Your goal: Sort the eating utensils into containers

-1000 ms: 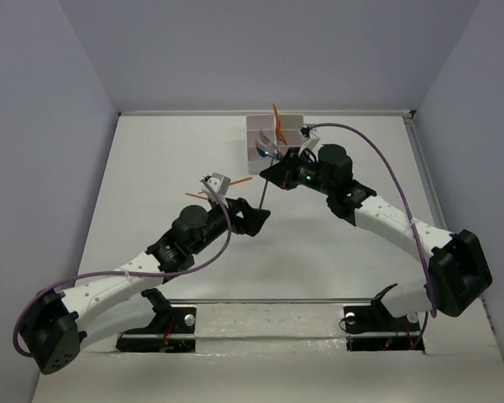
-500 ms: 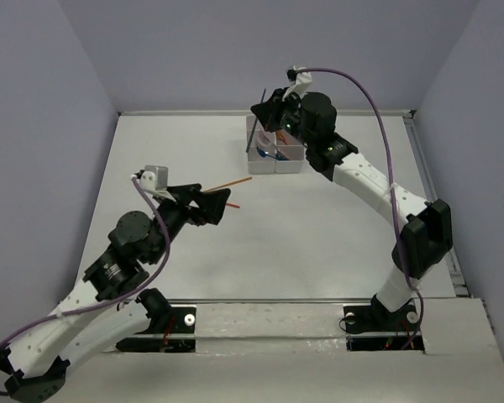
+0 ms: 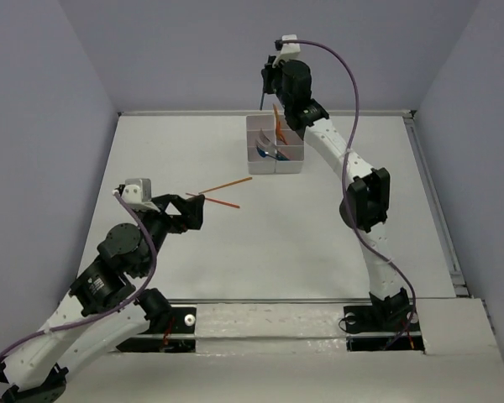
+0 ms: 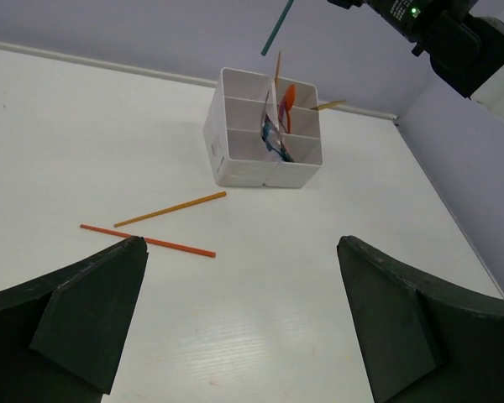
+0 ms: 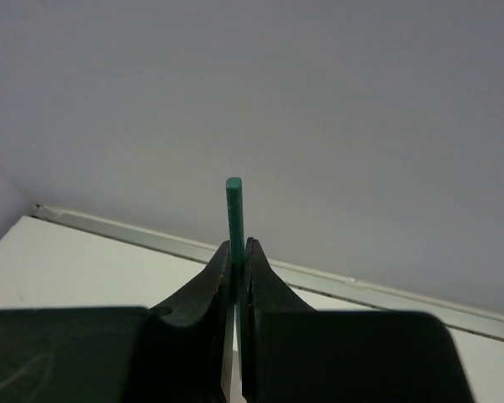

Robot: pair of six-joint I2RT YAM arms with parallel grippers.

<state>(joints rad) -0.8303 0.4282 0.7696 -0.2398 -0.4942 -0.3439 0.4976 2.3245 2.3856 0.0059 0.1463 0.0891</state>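
From above, the right arm reaches far back and high. The right gripper (image 3: 265,84) holds a teal stick (image 3: 260,99) pointing down, above the far left corner of the white bins (image 3: 256,151), which sit at the far side of the table (image 3: 319,243). An orange spoon (image 3: 277,128) stands in the bins among other pieces I can't make out. The left gripper (image 3: 200,210) hangs low at the left, jaws spread, right by the near ends of an orange stick (image 3: 227,185) and a red-orange stick (image 3: 223,202) lying on the table.

From the left wrist, its fingers (image 4: 92,302) stand wide apart with nothing between them. Both sticks lie just beyond them, with the bins farther off.

From the right wrist, the jaws are pinched tight on the teal stick, its tip poking out past them.
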